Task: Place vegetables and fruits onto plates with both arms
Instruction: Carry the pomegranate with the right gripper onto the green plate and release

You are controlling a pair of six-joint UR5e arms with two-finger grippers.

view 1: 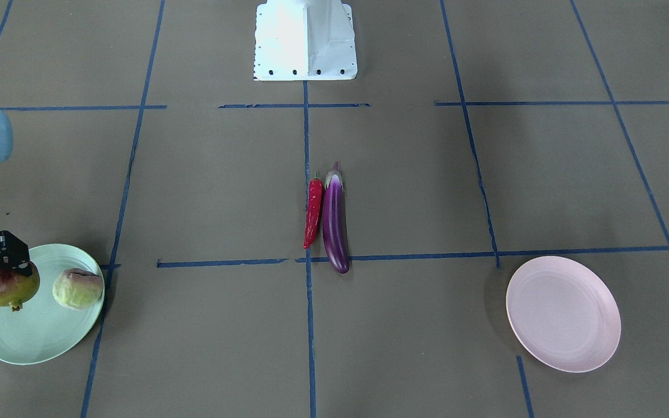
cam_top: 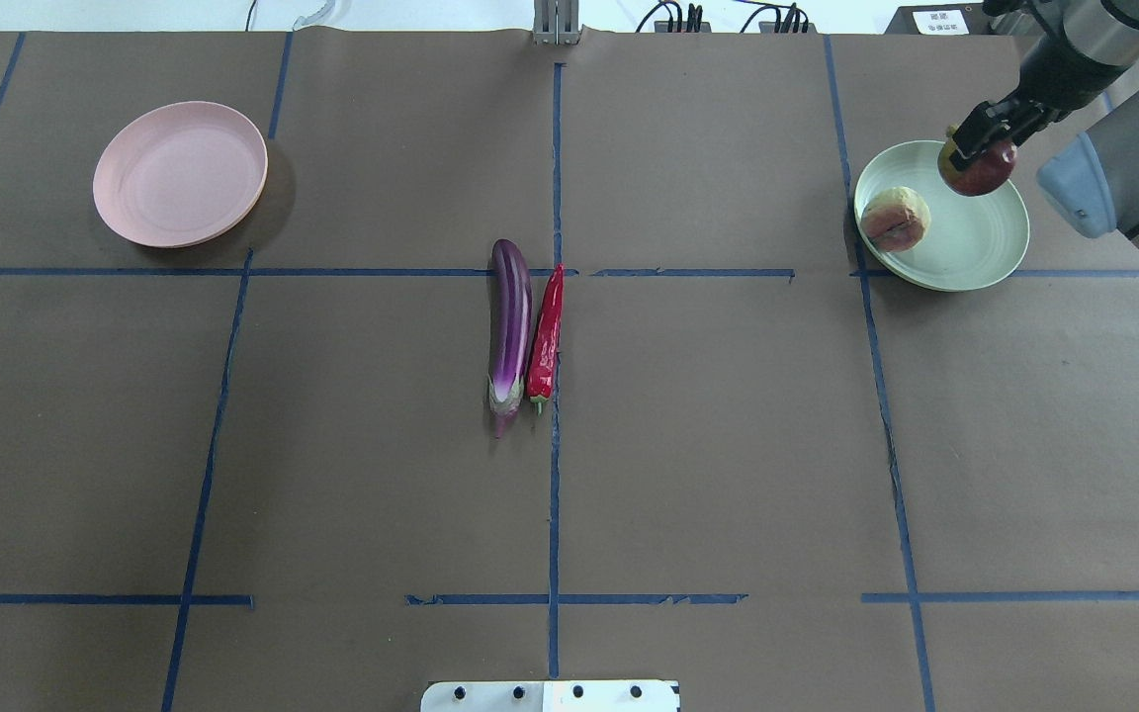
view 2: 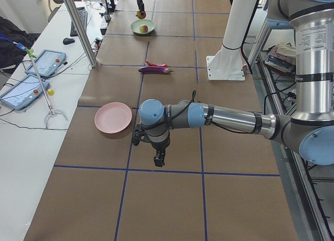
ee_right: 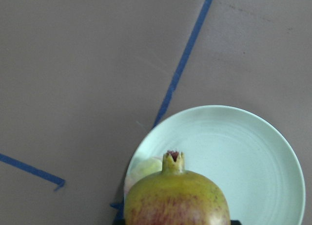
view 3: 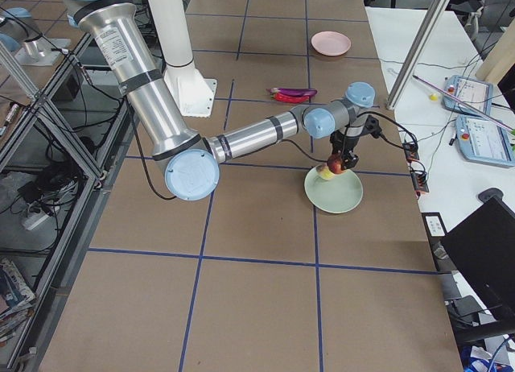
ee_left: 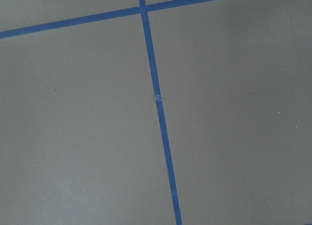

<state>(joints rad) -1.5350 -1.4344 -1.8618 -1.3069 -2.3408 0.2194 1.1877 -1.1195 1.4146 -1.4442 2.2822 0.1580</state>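
My right gripper (view 1: 1, 266) is shut on the red-and-yellow-green mottled fruit (view 1: 9, 287) and holds it just above the mint green plate (view 1: 38, 339). The pale green fruit (view 1: 78, 288) lies on that plate beside it. The wrist view shows the held fruit (ee_right: 178, 200) over the plate (ee_right: 248, 142). The purple eggplant (view 1: 334, 223) and red chili pepper (view 1: 313, 212) lie side by side at the table's middle. The pale pink plate (view 1: 563, 313) holds nothing. My left gripper (view 2: 159, 158) hangs over bare table near the pink plate (view 2: 113, 117); I cannot tell whether it is open.
The white base block (view 1: 305, 40) stands at the robot's side of the table. Blue tape lines (cam_top: 555, 396) cross the brown surface. Tablets (view 2: 44, 62) and a metal post (view 2: 78, 27) stand beside the table on the operators' side.
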